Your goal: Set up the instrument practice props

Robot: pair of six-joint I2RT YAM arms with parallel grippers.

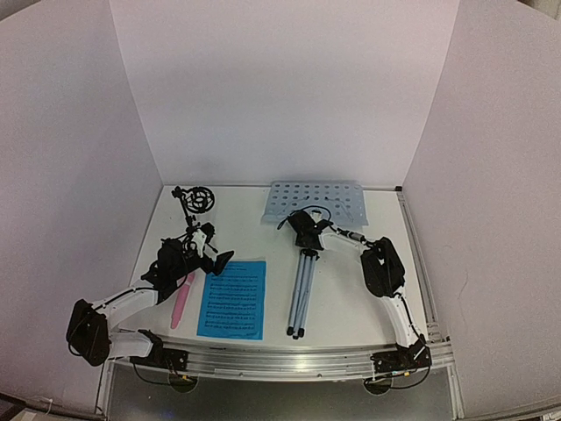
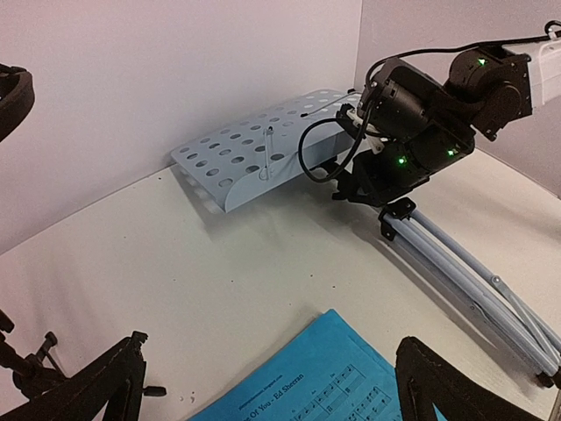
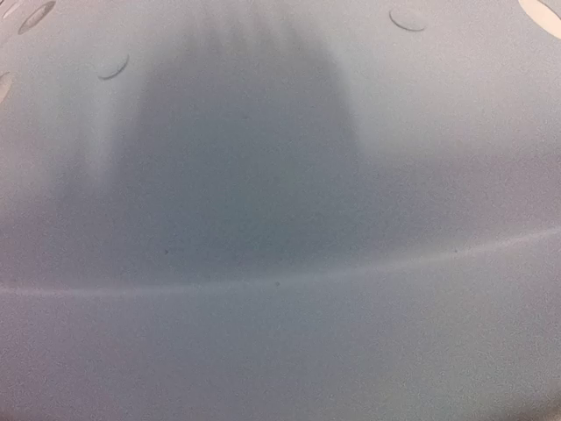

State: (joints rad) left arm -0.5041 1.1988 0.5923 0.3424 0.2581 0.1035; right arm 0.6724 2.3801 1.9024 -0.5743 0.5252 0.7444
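Note:
The pale-blue perforated music stand plate (image 1: 316,203) lies flat at the back of the table, its silver tripod legs (image 1: 302,294) folded and pointing toward me. My right gripper (image 1: 305,230) sits at the joint between plate and legs; its fingers are hidden. The right wrist view shows only the plate's surface (image 3: 280,219), very close. My left gripper (image 1: 212,253) is open and empty above the top left corner of the blue sheet-music pages (image 1: 232,298). The pink microphone (image 1: 183,298) lies left of the pages. The black mic stand with ring mount (image 1: 197,200) is at the back left.
White walls enclose the table on three sides. In the left wrist view the pages' corner (image 2: 333,377) lies between my spread fingers (image 2: 447,377), with the plate (image 2: 263,149), the tripod legs (image 2: 473,272) and the right arm (image 2: 412,114) beyond.

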